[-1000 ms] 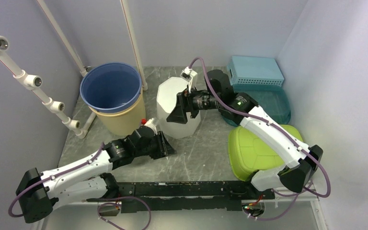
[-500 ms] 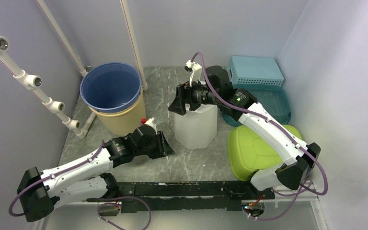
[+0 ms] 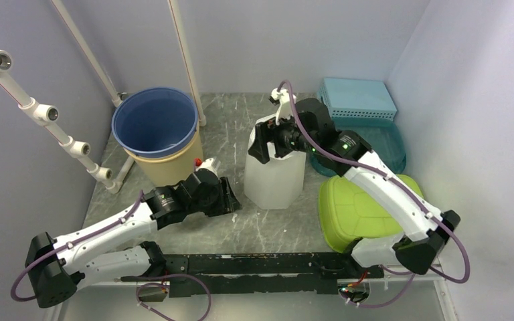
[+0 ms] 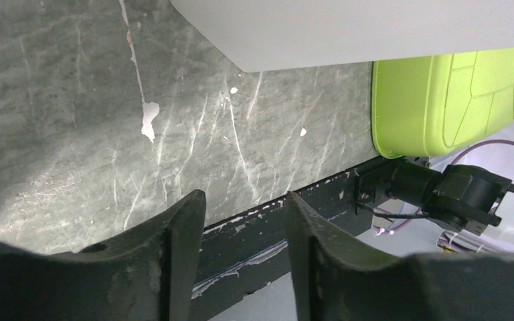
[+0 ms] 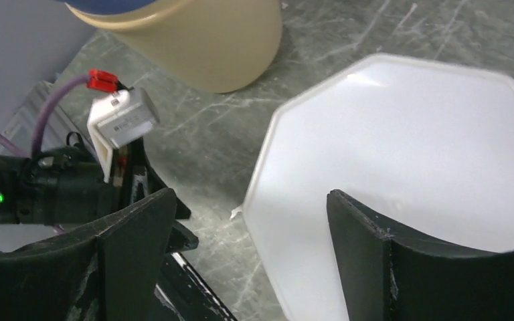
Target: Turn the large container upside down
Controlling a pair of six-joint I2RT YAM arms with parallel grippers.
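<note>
The large white octagonal container (image 3: 274, 180) stands on the grey table with a flat closed face up, as the right wrist view (image 5: 401, 154) shows. My right gripper (image 3: 261, 144) hovers just above its top left edge, open and empty (image 5: 251, 200), with one finger over the white top. My left gripper (image 3: 231, 197) is open and empty, low over the table to the container's left. In the left wrist view (image 4: 244, 197) the container's lower edge (image 4: 348, 27) lies ahead of the fingers.
A blue bucket (image 3: 155, 124) nested in a beige one (image 3: 174, 167) stands at the back left. A lime-green lid (image 3: 358, 210) lies at the right. A teal basket (image 3: 356, 97) and tray (image 3: 385, 150) sit at the back right. A black rail (image 3: 254, 264) runs along the near edge.
The container went from tilted in my right gripper to standing on the table. My right gripper let go and now hovers open above it. The left gripper shifted only slightly.
</note>
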